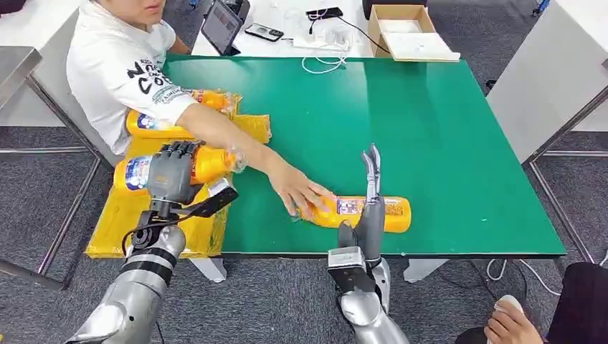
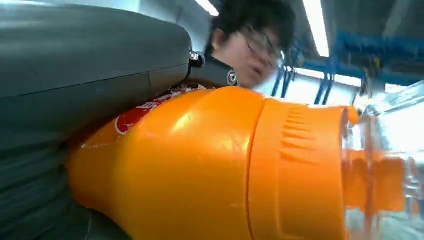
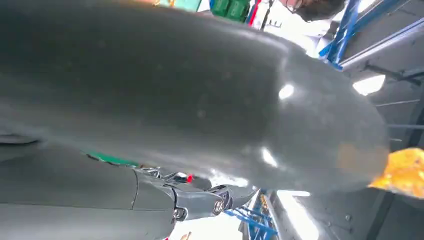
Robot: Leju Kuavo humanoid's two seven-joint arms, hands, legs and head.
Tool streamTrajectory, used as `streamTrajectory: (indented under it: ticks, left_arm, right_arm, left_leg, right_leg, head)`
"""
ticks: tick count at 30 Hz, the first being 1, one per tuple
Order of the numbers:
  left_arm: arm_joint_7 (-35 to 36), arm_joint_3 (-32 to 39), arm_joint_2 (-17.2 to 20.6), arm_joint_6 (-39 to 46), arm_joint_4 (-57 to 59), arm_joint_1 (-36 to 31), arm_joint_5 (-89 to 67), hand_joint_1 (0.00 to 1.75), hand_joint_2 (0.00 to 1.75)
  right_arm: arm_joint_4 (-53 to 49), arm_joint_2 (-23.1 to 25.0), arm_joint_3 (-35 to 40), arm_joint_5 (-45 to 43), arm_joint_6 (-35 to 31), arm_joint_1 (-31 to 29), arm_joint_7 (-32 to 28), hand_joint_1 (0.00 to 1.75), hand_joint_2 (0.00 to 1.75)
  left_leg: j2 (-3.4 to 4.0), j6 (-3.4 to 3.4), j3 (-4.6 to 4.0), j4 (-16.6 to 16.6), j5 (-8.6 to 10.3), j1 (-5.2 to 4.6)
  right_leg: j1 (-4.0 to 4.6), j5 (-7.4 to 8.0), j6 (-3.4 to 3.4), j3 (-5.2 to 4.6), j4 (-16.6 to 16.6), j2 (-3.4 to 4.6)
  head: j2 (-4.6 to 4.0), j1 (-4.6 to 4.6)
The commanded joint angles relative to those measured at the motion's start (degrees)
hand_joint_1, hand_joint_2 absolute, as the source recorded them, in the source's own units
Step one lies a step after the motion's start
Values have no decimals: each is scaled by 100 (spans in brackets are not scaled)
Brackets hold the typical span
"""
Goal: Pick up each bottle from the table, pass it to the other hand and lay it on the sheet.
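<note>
My left hand [image 1: 171, 172] grips an orange bottle [image 1: 209, 163], held lying sideways above the yellow sheet [image 1: 118, 215] at the table's left end. Close up, the same bottle [image 2: 200, 165] presses against my left hand [image 2: 85, 75]. A second orange bottle [image 1: 152, 124] lies on the sheet's far part, beside a person's arm. A third orange bottle [image 1: 391, 213] lies on the green table [image 1: 444, 129] near its front edge, with the person's hand [image 1: 301, 192] on its left end. My right hand [image 1: 371, 197] stands over this bottle with fingers straight and holds nothing; the wrist view shows the hand [image 3: 175, 100] and an orange bit of bottle [image 3: 405, 172].
A person in a white shirt [image 1: 118, 64] leans over the table's left far corner. Beyond the green table stand a cardboard box [image 1: 405, 29], a tablet [image 1: 222, 25], a phone [image 1: 264, 31] and cables. Another person's hand [image 1: 510, 322] is at the lower right.
</note>
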Motion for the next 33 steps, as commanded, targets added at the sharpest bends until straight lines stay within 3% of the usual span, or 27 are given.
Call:
streamTrajectory:
  ticks: [1,5,21,23,24,25,29,30,33]
  left_arm:
    - [282,-422,709,-6,2003,-641,47,175,175]
    - [351,-549,720,-76,2483,-754,27,175,175]
    - [506,-610,770,-497,2652,-750,61,175,175]
    - [510,-616,763,-844,2718,-766,101,175,175]
    - [500,-599,759,-966,2702,-758,140,162,175]
    - [484,-587,741,-1144,2705,-757,185,2,175]
    - [415,-442,678,-1762,2728,-776,468,0,175]
    - [407,-403,667,-1924,2732,-785,543,0,0]
    - [250,-262,644,-2641,2724,-811,846,0,0]
  right_arm:
    - [583,-126,160,-99,243,-325,13,0,0]
    - [746,-66,159,-53,375,-366,13,0,0]
    - [933,-17,55,8,544,-370,13,0,0]
    - [1025,8,27,40,583,-383,17,0,0]
    - [1047,24,-1,49,599,-388,13,0,0]
    - [1068,33,-32,63,612,-389,13,0,0]
    - [1138,67,-151,80,679,-371,13,0,0]
    - [1152,71,-169,93,691,-373,13,0,0]
    - [1189,124,-314,119,667,-380,13,0,0]
  left_leg:
    - [5,3,28,-5,-6,1]
    - [2,4,21,-4,-5,2]
    - [8,4,28,-2,-9,0]
    - [6,4,30,-1,-10,2]
    - [8,6,42,-2,-14,0]
    - [5,4,27,-4,-7,1]
    - [8,7,48,-3,-15,0]
    - [2,5,36,-5,-9,-1]
    - [2,4,34,-6,-6,-1]
  right_leg:
    - [3,-6,-9,25,-5,0]
    - [3,-6,-7,20,-4,-3]
    - [3,-8,-10,27,-2,3]
    - [4,-8,-10,29,-2,1]
    - [3,-13,-13,40,-2,1]
    - [3,-6,-9,26,-4,1]
    - [4,-14,-15,49,-3,0]
    - [1,-10,-10,37,-4,-3]
    - [0,-6,-7,37,-4,0]
  head:
    - [0,0]
    - [0,0]
    - [0,0]
    - [0,0]
    - [0,0]
    - [0,0]
    - [0,0]
    - [0,0]
    - [0,-2]
